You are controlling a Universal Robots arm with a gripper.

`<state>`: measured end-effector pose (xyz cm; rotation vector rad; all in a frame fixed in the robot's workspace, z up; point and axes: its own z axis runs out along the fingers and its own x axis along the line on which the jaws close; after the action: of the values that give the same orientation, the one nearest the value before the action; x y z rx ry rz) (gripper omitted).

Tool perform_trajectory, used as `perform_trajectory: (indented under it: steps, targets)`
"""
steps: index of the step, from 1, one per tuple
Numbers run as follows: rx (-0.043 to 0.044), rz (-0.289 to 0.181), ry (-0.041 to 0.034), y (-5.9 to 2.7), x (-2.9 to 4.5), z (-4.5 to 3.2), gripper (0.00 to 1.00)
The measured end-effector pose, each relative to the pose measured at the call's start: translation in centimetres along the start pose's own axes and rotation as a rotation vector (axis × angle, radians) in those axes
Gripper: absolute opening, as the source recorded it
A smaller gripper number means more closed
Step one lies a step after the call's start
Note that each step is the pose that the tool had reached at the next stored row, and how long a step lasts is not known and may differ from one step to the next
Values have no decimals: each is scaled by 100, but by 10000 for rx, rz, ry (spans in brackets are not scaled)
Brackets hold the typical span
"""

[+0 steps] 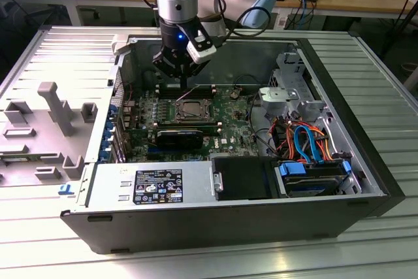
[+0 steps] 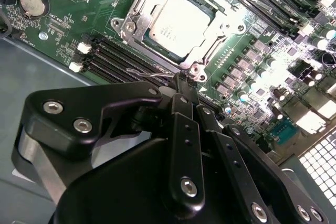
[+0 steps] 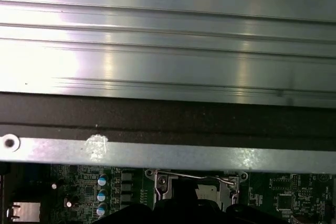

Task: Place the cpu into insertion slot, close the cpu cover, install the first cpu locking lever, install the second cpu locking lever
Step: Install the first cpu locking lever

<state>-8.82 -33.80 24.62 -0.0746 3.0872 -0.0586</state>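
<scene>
One gripper [image 1: 175,70], black and mounted on the arm's wrist, hung inside the open computer case [image 1: 215,210], just above the green motherboard [image 1: 228,119]. In the second wrist view its fingers [image 2: 181,85] were pressed together into a narrow tip, with nothing visibly pinched between them. That tip sat at the edge of the insertion slot [image 2: 181,27], close to a corner screw of the socket's silver rim. Just beyond the tip, the cpu [image 2: 178,19] lay flat in the slot, its dull silver top facing up. The cpu cover [image 2: 137,15] lay down around the chip, framing it through its square window. A thin wire locking lever [image 2: 220,45] ran along one side of the frame; whether it was latched could not be told. Long black memory slots [image 2: 118,59] lay beside the tip, between it and a round coin battery [image 2: 32,2]. Farther from the gripper in the exterior view, orange and blue cables [image 1: 305,140] crowded the drive bay.
</scene>
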Motion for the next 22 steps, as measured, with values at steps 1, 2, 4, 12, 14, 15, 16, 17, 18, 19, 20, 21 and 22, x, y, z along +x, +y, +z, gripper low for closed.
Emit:
perform_trajectory:
  steps: [1,2,4,12,14,15,16,17,18,19,20,21,22]
  targets:
    - [0,2,-1,0,-1,0,11]
    - [-1,23,4,0,-12,3,11]
    - [2,33,19,-1,-30,5,11]
    - [14,132,24,42,-74,62,11]
    - [15,132,24,42,-76,77,11]
    - [15,132,25,42,-76,82,11]
    - [14,132,24,43,-76,90,11]
    - [16,131,25,43,-76,93,11]
    - [15,132,24,43,-76,94,11]
    - [15,132,24,43,-77,96,11]
    - [15,132,24,43,-78,98,11]
    - [15,132,24,43,-78,98,11]
    - [15,132,24,43,-78,98,11]
